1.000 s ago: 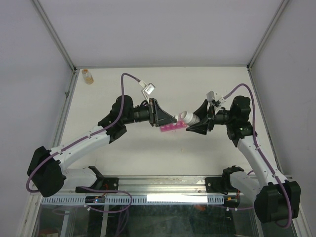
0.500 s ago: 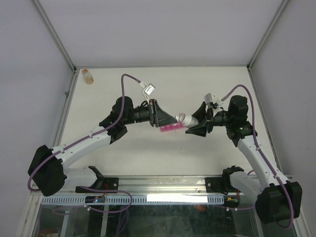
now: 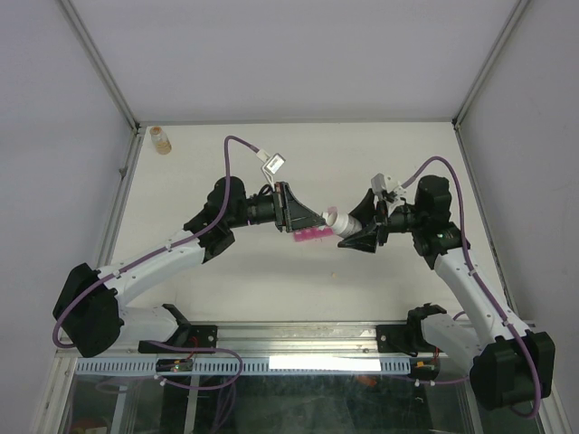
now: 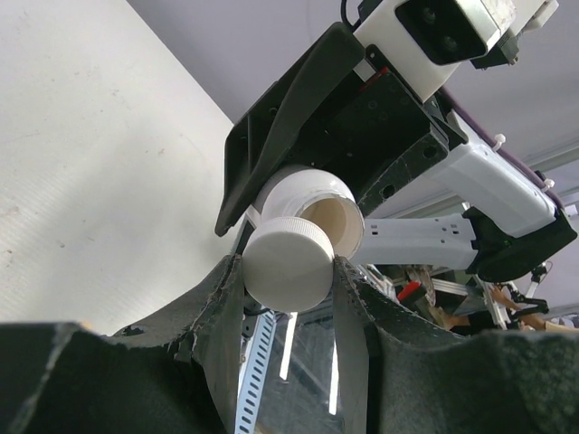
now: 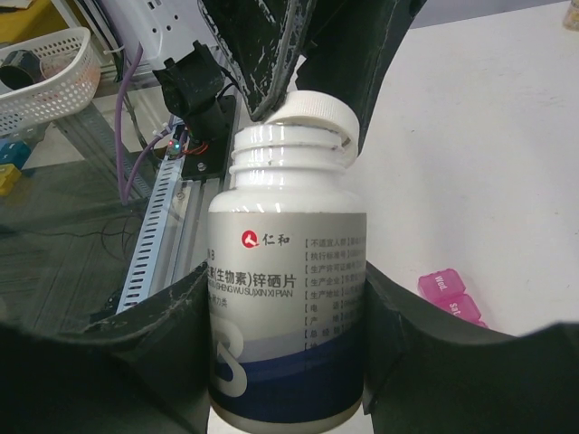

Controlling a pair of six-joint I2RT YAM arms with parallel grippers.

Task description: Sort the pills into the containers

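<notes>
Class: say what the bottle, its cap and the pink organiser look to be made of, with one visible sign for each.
The bottle is probably glossy white plastic: light glints on its threaded neck, and a printed label wraps it. The cap looks like duller white plastic, with a finely ribbed rim. The organiser seems to be translucent pink plastic: light passes through its walls.

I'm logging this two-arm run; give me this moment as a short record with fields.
left jaws: shut on round white ribbed cap
right jaws: shut on white plastic pill bottle with blue label
cap: off the threads, close to the open mouth
pink translucent pill organiser: on white table, by the bottle's mouth
pills: none visible
small amber bottle: far left corner of table
</notes>
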